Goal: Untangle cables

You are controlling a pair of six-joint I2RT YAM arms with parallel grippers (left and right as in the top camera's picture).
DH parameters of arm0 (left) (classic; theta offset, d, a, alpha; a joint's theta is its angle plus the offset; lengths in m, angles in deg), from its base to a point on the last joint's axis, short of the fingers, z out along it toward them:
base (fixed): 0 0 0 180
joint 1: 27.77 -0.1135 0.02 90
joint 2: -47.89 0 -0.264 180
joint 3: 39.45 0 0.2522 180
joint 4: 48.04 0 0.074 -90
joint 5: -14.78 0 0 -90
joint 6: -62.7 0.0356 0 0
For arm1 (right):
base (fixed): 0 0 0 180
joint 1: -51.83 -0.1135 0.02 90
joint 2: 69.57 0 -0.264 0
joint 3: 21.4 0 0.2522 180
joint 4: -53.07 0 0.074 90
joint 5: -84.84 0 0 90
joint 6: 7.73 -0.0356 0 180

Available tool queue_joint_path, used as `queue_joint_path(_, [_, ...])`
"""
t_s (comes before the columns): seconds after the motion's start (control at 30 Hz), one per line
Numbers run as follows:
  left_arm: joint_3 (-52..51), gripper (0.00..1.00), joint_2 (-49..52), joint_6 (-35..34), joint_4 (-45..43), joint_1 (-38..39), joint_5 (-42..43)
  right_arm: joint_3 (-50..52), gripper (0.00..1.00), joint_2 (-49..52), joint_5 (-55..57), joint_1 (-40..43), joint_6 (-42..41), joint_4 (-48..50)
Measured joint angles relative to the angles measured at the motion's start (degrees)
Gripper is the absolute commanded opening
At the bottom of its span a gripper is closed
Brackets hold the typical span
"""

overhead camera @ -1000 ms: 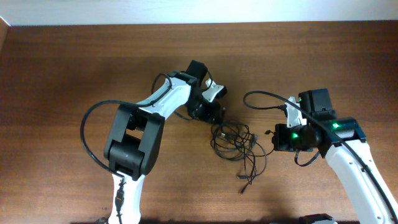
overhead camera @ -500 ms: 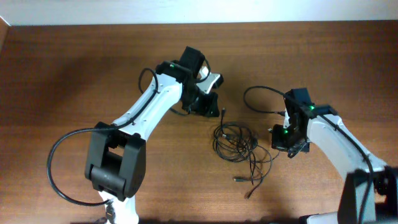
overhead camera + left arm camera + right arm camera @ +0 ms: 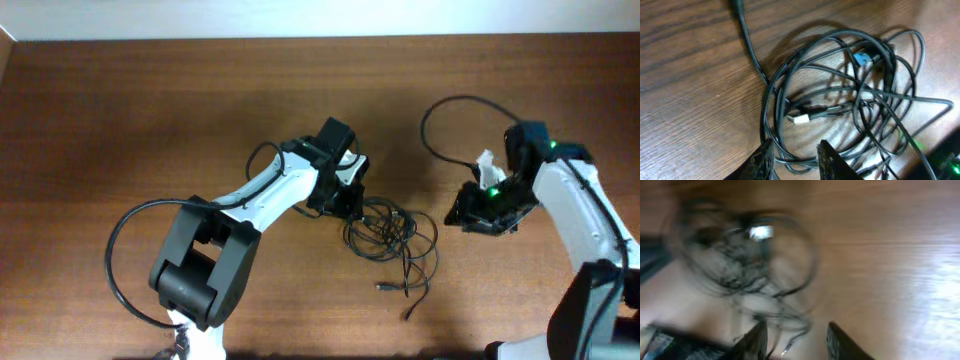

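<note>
While half a second ago my left gripper (image 3: 350,197) hung up and left of the cables (image 3: 378,230), it has since come down onto the tangle's upper-left edge. In its wrist view the jaws stand parted, and strands of the coil run between the fingertips (image 3: 832,161) without being pinched. The tangle lies about where it was, mid-table (image 3: 150,120): overlapping loops, a silver plug (image 3: 801,119) inside them, and one loose tail trailing toward the near edge. My right gripper (image 3: 460,214) has drawn back a little, clear of the tangle's right side. Its view is blurred, but the jaws are apart and empty.
</note>
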Motion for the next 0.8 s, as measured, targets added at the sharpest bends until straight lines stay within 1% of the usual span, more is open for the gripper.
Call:
queue_joint_path(0.03, [-0.8, 0.29, 0.0, -0.3, -1.6, 0.0, -0.7, -3.0, 0.41, -0.8, -4.2, 0.0, 3.4, -2.6])
queue_joint_path(0.1, [-1.8, 0.29, 0.0, -0.7, -3.5, 0.0, -1.1, -3.3, 0.39, -1.1, -8.5, 0.0, 5.5, -3.8])
queue_joint_path(0.13, [-2.1, 0.29, 0.0, -0.9, -4.2, 0.0, -1.1, -2.8, 0.37, -1.1, -11.5, 0.0, 6.6, -3.6])
queue_joint_path(0.2, [-2.3, 0.27, 0.0, -1.4, -6.0, 0.0, -1.3, -0.8, 0.36, -1.2, -15.3, 0.0, 7.3, -1.1])
queue_joint_path(0.23, [-2.4, 0.25, 0.0, -1.7, -6.8, 0.0, -1.3, 2.1, 0.36, -1.2, -19.1, 0.0, 6.9, 3.0])
queue_joint_path(0.27, [-2.4, 0.25, 0.0, -1.7, -6.9, 0.0, -1.3, 3.3, 0.36, -1.2, -20.2, 0.0, 6.6, 3.7])
queue_joint_path(0.3, [-2.4, 0.24, 0.0, -1.9, -6.8, 0.0, -1.3, 5.1, 0.36, -1.3, -21.6, 0.0, 5.8, 6.4])
queue_joint_path(0.4, [-2.4, 0.23, 0.0, -2.0, -6.9, 0.0, -1.4, 10.0, 0.36, -1.2, -23.8, -2.4, 0.6, 16.3])
queue_joint_path(0.5, [-2.4, 0.22, 0.0, -2.0, -6.9, 0.0, -1.5, 11.4, 0.36, -1.2, -24.2, -7.5, -6.0, 23.5])
queue_joint_path(0.53, [-2.4, 0.21, 0.0, -2.0, -6.9, 0.0, -1.5, 11.4, 0.35, -1.2, -23.2, -9.0, -8.6, 25.6])
queue_joint_path(0.57, [-2.4, 0.22, 0.0, -2.1, -6.9, 0.0, -1.5, 11.4, 0.32, -1.2, -21.3, -11.2, -12.7, 28.5])
queue_joint_path(0.67, [-2.7, 0.22, 0.0, -2.2, -6.9, 0.0, -1.6, 11.4, 0.27, -1.2, -15.7, -15.1, -22.5, 31.1])
queue_joint_path(0.77, [-3.3, 0.22, 0.0, -2.2, -6.6, 0.0, -2.4, 11.4, 0.26, -1.2, -7.4, -19.4, -34.4, 31.4])
queue_joint_path(0.8, [-3.3, 0.22, 0.0, -2.2, -6.6, 0.0, -2.4, 11.4, 0.26, -1.2, -5.8, -20.4, -36.9, 31.4])
